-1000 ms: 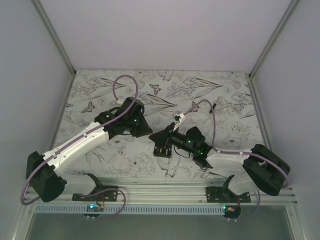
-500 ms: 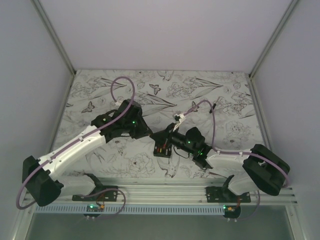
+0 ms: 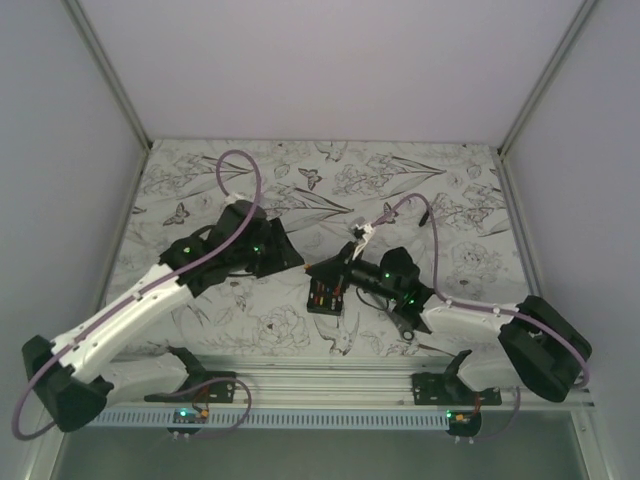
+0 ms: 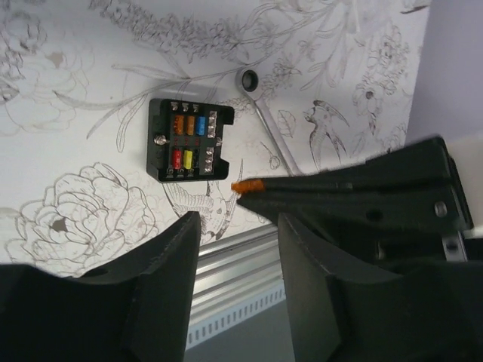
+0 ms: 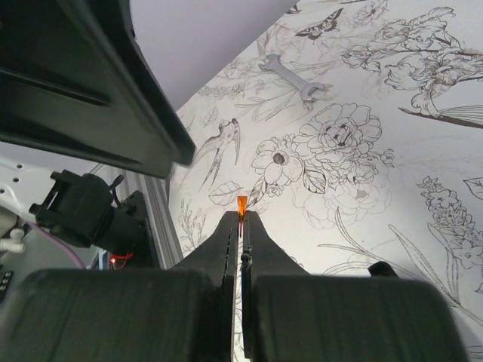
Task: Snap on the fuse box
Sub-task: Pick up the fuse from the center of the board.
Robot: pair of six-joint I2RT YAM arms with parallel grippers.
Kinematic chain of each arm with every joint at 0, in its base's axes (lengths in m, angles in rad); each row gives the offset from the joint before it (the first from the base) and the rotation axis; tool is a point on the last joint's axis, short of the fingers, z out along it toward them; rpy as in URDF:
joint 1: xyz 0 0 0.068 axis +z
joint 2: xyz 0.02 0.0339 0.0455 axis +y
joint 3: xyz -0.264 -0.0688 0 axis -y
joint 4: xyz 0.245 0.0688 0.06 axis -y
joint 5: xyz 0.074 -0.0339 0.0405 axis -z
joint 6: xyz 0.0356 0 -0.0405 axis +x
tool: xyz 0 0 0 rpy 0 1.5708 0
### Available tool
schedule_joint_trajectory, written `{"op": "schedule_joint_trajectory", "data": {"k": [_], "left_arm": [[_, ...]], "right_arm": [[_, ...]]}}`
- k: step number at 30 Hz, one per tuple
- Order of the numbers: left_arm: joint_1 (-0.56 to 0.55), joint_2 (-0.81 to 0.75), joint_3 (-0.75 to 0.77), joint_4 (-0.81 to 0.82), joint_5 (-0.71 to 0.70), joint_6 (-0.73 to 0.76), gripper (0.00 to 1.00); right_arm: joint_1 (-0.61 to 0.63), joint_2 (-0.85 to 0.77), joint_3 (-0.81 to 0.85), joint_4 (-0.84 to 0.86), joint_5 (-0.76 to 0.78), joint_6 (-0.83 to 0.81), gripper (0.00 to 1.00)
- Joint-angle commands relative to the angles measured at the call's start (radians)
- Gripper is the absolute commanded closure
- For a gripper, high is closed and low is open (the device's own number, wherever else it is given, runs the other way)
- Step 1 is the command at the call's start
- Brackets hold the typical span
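Currently a small orange fuse (image 5: 241, 204) is pinched at the tips of the tightly closed right gripper (image 5: 241, 217), not yet seated. The left gripper (image 4: 235, 234) is spread partway and nothing is held in it. The fuse box (image 4: 189, 140), its fuses exposed, is seen lying near the middle of the table's (image 4: 68, 83) near edge, beside a wrench (image 4: 266, 128). The snapping-in is judged not yet done.

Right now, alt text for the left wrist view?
An open black fuse box with orange, blue, red and yellow fuses lies on the floral table cover, a silver wrench to its right. In front, the right gripper reaches in from the right, shut on a small orange fuse, above the left gripper, its fingers parted.
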Motion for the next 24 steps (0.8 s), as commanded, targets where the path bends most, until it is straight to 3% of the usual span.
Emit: {"op": "schedule_joint_trajectory", "data": {"k": [1,9,24], "left_arm": [[-0.004,-0.088,0.003,0.051,0.039,0.261,0.48],[-0.005,-0.126,-0.031,0.164,0.268,0.552,0.44],[-0.006,-0.151,-0.09,0.387,0.595,0.678,0.6]], "right_arm": [[-0.082,-0.044,0.045,-0.035,-0.224,-0.042,1.0],[-0.144,-0.143,0.117,-0.2,-0.479,-0.131,1.0],[-0.181,-0.246,0.168,-0.331,-0.656,-0.204,1.0]]}}
